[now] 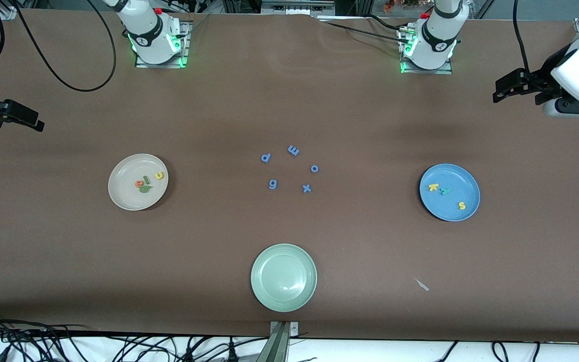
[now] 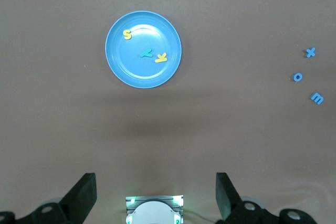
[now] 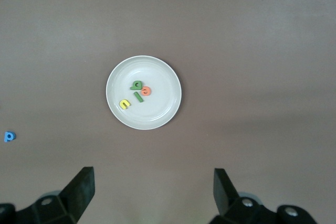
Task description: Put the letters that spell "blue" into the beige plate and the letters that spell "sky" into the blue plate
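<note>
The beige plate (image 1: 123, 193) lies toward the right arm's end of the table. It holds an orange "e" (image 1: 139, 183), a yellow "u" (image 1: 159, 175), a light green "b" (image 1: 143, 189) and a dark green "l" (image 3: 138, 96). The blue plate (image 1: 450, 211), toward the left arm's end, holds a yellow "k" (image 1: 433, 187), a teal "y" (image 1: 445, 191) and a yellow "s" (image 1: 462, 205). My left gripper (image 2: 156, 192) hangs open and empty high over its end of the table. My right gripper (image 3: 154, 192) hangs open and empty high over its own end.
Several blue letters lie in the middle of the table, among them an "m" (image 1: 293, 150), an "o" (image 1: 314, 168) and an "x" (image 1: 307, 188). A pale green plate (image 1: 257, 276) sits nearer the front camera. A small pale scrap (image 1: 421, 284) lies beside it.
</note>
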`<move>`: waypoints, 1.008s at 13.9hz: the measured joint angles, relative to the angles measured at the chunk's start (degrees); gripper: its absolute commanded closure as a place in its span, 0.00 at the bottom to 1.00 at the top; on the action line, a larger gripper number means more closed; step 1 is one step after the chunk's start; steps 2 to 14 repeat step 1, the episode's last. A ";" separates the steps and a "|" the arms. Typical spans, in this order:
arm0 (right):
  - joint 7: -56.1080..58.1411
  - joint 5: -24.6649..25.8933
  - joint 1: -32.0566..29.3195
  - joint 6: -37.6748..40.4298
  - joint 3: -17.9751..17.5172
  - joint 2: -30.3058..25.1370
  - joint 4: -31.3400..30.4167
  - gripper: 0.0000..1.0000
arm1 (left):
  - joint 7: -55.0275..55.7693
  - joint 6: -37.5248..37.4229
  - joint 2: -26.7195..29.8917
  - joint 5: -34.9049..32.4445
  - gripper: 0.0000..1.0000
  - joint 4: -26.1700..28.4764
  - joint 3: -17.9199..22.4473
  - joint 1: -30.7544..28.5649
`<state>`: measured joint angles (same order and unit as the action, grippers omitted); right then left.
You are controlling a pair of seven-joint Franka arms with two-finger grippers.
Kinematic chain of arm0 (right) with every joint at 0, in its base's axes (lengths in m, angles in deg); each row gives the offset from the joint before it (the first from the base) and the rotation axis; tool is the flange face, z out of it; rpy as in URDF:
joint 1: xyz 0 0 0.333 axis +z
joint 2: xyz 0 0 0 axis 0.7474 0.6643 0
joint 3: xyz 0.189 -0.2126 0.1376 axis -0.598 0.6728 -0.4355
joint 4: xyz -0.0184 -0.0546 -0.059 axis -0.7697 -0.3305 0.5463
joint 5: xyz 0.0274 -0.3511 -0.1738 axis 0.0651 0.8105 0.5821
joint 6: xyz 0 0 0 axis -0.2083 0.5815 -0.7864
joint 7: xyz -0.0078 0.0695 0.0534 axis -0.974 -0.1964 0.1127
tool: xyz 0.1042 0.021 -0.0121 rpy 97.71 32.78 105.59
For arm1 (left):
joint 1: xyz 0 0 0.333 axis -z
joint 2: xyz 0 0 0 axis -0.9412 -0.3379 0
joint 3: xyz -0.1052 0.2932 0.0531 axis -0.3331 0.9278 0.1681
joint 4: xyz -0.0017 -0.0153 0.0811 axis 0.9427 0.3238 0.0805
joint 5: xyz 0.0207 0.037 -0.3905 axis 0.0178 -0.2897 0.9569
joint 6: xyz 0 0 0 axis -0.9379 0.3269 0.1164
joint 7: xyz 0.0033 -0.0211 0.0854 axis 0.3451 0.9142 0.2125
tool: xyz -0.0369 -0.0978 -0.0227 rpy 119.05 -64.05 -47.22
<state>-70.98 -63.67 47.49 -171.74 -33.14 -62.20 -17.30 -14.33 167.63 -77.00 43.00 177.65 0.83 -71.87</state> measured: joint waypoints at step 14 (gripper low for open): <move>0.00 0.00 0.00 0.00 -0.14 0.00 0.00 0.00 | 0.00 0.00 -0.18 0.00 0.00 -0.35 0.02 0.00</move>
